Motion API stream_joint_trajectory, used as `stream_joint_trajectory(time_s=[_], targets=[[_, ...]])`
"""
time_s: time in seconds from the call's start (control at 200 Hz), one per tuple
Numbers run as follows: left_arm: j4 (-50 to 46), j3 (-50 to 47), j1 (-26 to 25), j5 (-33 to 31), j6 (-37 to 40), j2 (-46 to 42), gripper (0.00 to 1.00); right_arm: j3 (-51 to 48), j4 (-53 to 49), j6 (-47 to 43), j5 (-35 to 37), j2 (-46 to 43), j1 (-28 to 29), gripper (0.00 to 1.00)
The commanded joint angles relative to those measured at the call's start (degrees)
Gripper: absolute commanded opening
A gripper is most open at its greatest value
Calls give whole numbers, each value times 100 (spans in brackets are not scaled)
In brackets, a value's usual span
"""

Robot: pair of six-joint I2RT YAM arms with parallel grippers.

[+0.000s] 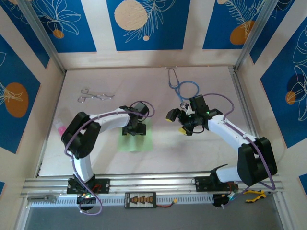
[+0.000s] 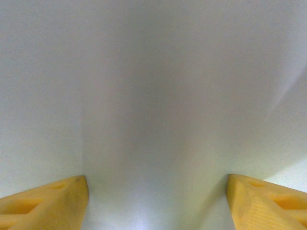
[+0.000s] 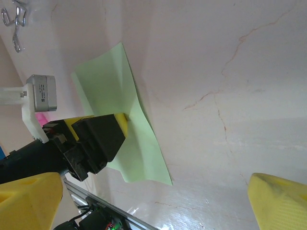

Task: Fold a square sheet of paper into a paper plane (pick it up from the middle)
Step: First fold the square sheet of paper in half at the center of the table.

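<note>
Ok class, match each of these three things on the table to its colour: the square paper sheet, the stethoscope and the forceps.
Things:
1. square sheet of paper
2. stethoscope
3. forceps

Colours:
A. silver metal
B. pale green
C. blue

Pairs: 1-B, 2-C, 3-A.

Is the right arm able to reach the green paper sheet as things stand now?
Probably yes. The right hand is open and hangs just beside the green paper sheet, with bare table between them. The left hand sits on the sheet's middle, so only its edge looks free.
</note>
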Motion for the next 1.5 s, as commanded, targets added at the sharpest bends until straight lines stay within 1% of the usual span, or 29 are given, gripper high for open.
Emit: stream_joint_trajectory(time_s=[0.0, 0.06, 0.145, 0.175, 0.22, 0.36, 0.42, 0.485, 0.62, 0.73, 0.825, 0.88, 0.95, 1.045, 1.126, 1.196, 1.241, 1.301, 1.376, 1.496], targets=[[102, -290, 13, 474, 62, 149, 66, 157, -118, 123, 89, 32, 62, 99], [202, -303, 5, 548, 140, 73, 58, 144, -105, 165, 159, -12, 60, 99], [230, -292, 10, 521, 177, -25, 52, 115, -113, 213, 266, -86, 54, 99], [252, -299, 13, 519, 198, -75, 48, 109, -113, 222, 301, -99, 56, 99], [288, -313, 5, 513, 235, -150, 45, 99, -124, 234, 348, -130, 59, 99], [412, -388, 4, 492, 280, -438, 37, 80, -144, 281, 469, -197, 41, 99], [504, -442, 4, 483, 279, -588, 36, 74, -154, 293, 524, -228, 41, 99], [634, -509, 4, 529, 294, -750, 32, 52, -174, 319, 585, -274, 16, 99], [799, -510, 6, 715, 303, -975, 31, -1, -231, 365, 707, -392, -66, 99], [952, -412, 9, 1107, 281, -1106, 31, -84, -229, 392, 733, -557, -171, 99], [1282, -339, 15, 1718, 218, -1210, 32, -162, -216, 409, 819, -733, -261, 99], [1664, -340, 13, 2192, 155, -1276, 32, -215, -167, 493, 943, -897, -288, 99], [2190, -405, 21, 2640, -54, -1338, 32, -394, 57, 568, 1013, -1133, -331, 100], [2927, -535, 22, 3248, -361, -1303, 33, -805, 759, 507, 755, -1592, -414, 97], [3327, -559, 27, 3685, -580, -1123, 33, -1164, 1360, 443, 259, -1908, -564, 96], [3833, -701, 31, 4008, -906, -961, 34, -1316, 1537, 434, -28, -2028, -690, 95], [4180, -826, 35, 4099, -1128, -871, 34, -1345, 1480, 415, -146, -2027, -747, 94], [4387, -933, 38, 4139, -1305, -735, 34, -1364, 1466, 333, -399, -1960, -806, 93], [4416, -1030, 39, 4104, -1364, -594, 34, -1342, 1465, 263, -667, -1850, -825, 91], [4223, -1101, 44, 3899, -1318, -442, 34, -1282, 1465, 224, -820, -1673, -783, 88]])
